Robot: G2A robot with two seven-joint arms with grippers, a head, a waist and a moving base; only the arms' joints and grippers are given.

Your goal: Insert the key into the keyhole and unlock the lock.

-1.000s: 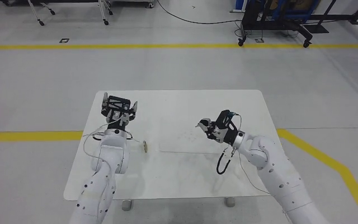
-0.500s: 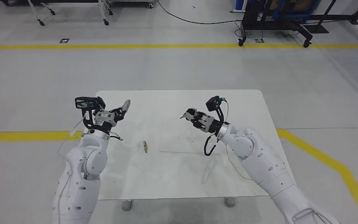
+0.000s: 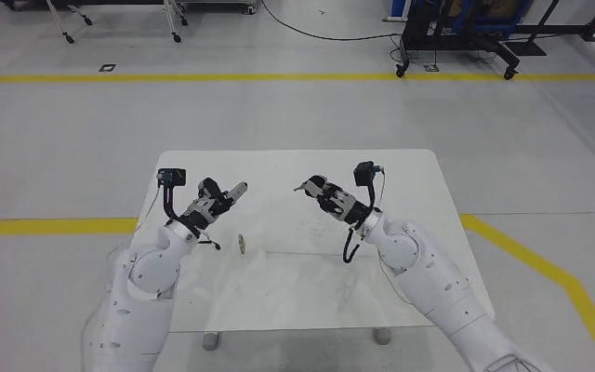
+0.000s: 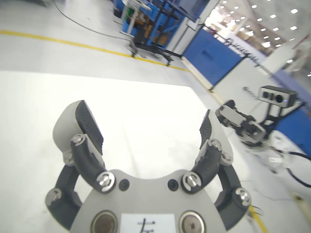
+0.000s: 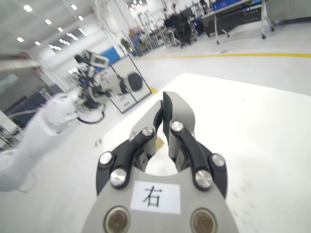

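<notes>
A white bench (image 3: 307,172) stands on a pale grey floor crossed by a yellow line (image 3: 279,76). Beyond the line, a black cable (image 3: 316,35) lies curving toward a black wheeled stand (image 3: 456,42). Blue partitions (image 4: 213,59) stand nearby.

Bright ceiling lights, blurred, distorted wrist views

Overhead; behind left tool (image 4: 145,112), right tool (image 5: 164,100)
</notes>
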